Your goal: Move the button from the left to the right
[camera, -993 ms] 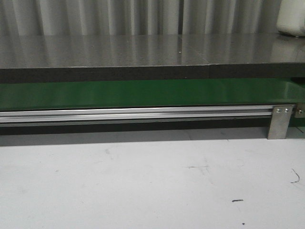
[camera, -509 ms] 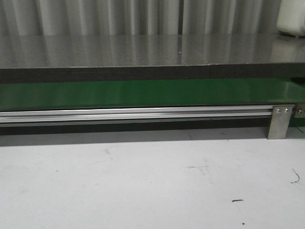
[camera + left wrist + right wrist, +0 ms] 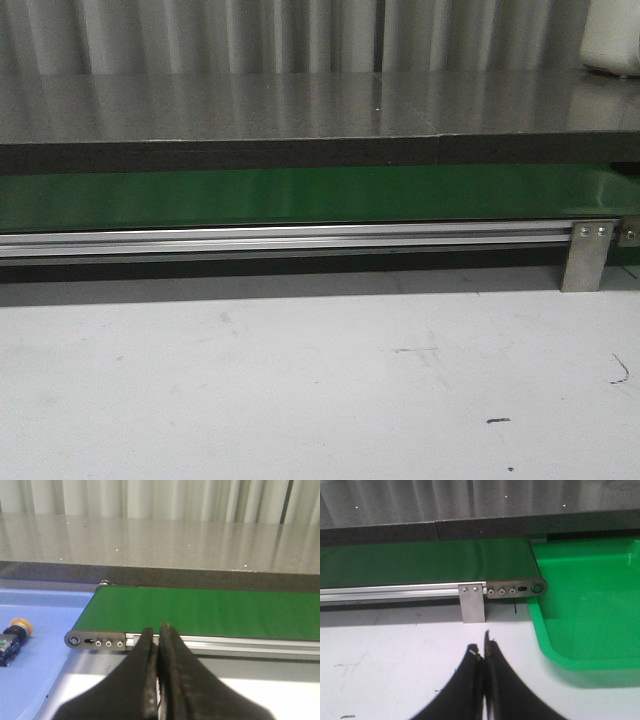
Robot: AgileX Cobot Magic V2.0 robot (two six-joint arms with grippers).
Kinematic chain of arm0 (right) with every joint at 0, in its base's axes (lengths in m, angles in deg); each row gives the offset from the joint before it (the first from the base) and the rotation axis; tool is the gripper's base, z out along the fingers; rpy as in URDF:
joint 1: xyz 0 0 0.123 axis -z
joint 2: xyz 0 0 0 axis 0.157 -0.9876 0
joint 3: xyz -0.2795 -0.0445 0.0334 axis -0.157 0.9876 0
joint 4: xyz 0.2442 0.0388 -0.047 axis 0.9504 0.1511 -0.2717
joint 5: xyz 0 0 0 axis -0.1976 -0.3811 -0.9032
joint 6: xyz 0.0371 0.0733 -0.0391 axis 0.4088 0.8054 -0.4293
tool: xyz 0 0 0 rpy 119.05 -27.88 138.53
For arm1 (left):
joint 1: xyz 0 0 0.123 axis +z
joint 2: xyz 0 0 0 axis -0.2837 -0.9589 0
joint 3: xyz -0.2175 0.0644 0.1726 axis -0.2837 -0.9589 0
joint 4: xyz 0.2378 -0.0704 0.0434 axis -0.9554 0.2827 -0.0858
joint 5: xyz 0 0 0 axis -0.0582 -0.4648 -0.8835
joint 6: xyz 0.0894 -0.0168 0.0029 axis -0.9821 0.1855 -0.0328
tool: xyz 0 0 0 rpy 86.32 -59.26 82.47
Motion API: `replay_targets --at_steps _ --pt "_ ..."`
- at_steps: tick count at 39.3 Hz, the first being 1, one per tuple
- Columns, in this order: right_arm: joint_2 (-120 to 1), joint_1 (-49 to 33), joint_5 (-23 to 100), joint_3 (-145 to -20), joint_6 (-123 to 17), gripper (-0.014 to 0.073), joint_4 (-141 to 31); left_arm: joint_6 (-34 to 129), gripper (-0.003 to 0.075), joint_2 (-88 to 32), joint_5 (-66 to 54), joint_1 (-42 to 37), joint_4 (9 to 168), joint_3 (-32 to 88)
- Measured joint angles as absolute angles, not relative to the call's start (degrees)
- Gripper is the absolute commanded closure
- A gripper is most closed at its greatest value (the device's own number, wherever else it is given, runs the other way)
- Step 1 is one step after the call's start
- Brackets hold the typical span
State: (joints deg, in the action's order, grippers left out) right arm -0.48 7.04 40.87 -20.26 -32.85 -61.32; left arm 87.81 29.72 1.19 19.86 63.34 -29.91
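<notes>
The button, with an orange-yellow cap on a black body, lies on its side in a blue tray beside the end of the green belt. It shows only in the left wrist view. My left gripper is shut and empty, over the belt's aluminium rail, apart from the button. My right gripper is shut and empty over the white table, in front of the belt's other end. Neither gripper shows in the front view, where the belt carries nothing.
A green bin sits beside the belt's end roller bracket. A metal support leg holds the rail. A grey shelf runs behind the belt. A white container stands at the far right on it.
</notes>
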Motion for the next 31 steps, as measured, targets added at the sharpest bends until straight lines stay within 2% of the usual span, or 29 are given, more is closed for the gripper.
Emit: replay_targets --at_steps 6,9,16,22,26,31 --pt "-0.48 7.04 43.27 -20.39 -32.85 0.0662 -61.32 87.81 0.0741 29.72 9.35 19.86 63.34 -29.91" --pt "-0.48 7.04 42.77 -22.04 -32.85 0.0662 -61.32 87.81 0.0741 29.72 9.71 19.86 63.34 -29.32" --pt "-0.75 7.04 36.10 -33.62 -32.85 0.0660 -61.32 87.81 0.0741 29.27 1.67 19.86 63.34 -19.93" --pt "-8.50 7.04 29.00 -45.47 -32.85 0.0660 -61.32 87.81 0.0741 21.06 -8.95 19.86 63.34 -8.00" --pt "-14.97 7.04 27.50 -49.66 -32.85 0.0660 -61.32 87.81 0.0741 14.37 -12.76 19.86 63.34 -3.26" --pt "-17.47 7.04 26.71 -50.27 -32.85 0.0660 -61.32 87.81 0.0741 12.45 -13.69 19.86 63.34 -2.66"
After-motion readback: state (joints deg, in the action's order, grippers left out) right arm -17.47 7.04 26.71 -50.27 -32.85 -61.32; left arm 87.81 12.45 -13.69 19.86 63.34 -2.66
